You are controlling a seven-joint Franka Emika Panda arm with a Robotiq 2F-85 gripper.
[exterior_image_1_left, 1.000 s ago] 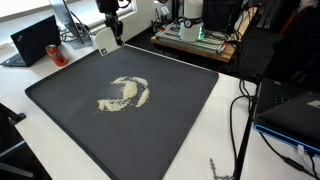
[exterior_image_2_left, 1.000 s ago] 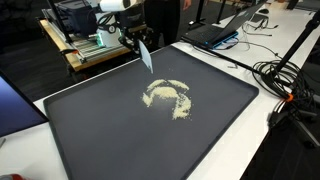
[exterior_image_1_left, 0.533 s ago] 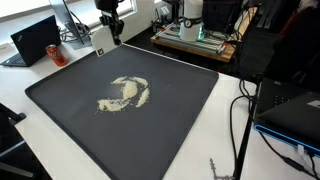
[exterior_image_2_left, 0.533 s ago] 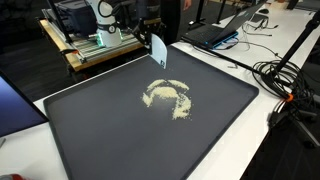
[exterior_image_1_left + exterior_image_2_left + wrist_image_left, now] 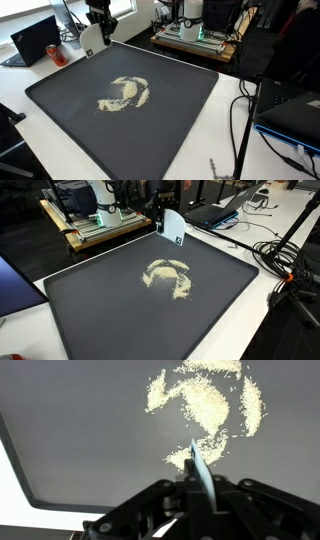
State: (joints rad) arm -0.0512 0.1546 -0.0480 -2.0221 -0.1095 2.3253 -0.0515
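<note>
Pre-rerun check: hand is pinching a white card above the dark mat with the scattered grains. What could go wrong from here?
1. The white card is pinched at one end in the hand. Pressed against the dark mat, it may twist or slip out.
2. The grains lie loose in thin arcs. A fast sweep would likely scatter them instead of gathering them.

1. A white bench (image 5: 222, 100) carries a large, flat, black rectangular mat (image 5: 170, 130), which spreads out below and in front of the hand (image 5: 99, 20).
2. A pale, swirl-shaped scatter of fine grains (image 5: 125, 93) lies on the mat near its middle, well apart from the hand.
3. A black open laptop (image 5: 30, 42) and a small red can (image 5: 57, 57) stand on the bench off the mat, to one side of the hand.
</note>
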